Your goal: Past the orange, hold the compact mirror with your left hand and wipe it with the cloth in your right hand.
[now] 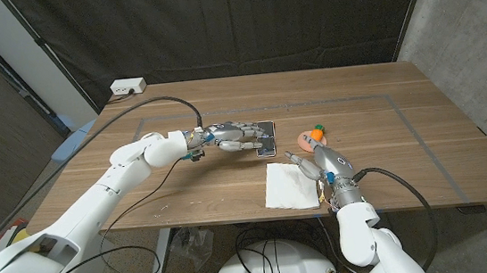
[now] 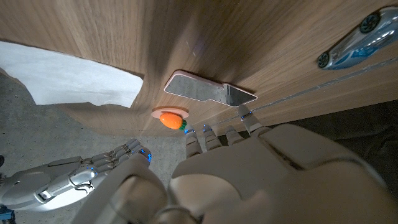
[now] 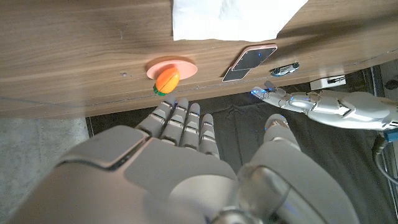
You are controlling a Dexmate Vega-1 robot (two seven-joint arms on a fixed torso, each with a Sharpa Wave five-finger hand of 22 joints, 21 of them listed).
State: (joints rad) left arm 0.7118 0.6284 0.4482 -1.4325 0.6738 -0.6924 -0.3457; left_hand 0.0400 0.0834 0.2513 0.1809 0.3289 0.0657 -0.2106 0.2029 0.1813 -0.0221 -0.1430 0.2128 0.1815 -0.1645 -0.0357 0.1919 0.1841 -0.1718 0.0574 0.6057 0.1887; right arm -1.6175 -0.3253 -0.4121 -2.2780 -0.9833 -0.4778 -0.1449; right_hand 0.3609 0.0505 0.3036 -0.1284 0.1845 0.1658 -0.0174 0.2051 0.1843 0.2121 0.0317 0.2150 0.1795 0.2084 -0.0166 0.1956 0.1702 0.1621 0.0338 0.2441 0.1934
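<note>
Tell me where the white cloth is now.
In the head view the white cloth lies flat near the table's front edge, just left of the right hand.

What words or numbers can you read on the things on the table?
None can be read.
Compact mirror: plain shiny faces, no writing.
Orange on its pink disc: no label.
White cloth: blank.
Toy car: no marking clear enough to read.
White box at the table's far edge: too small to tell.

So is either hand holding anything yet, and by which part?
Nothing is held. The left hand hovers by the compact mirror; the right hand is beside the cloth.
</note>
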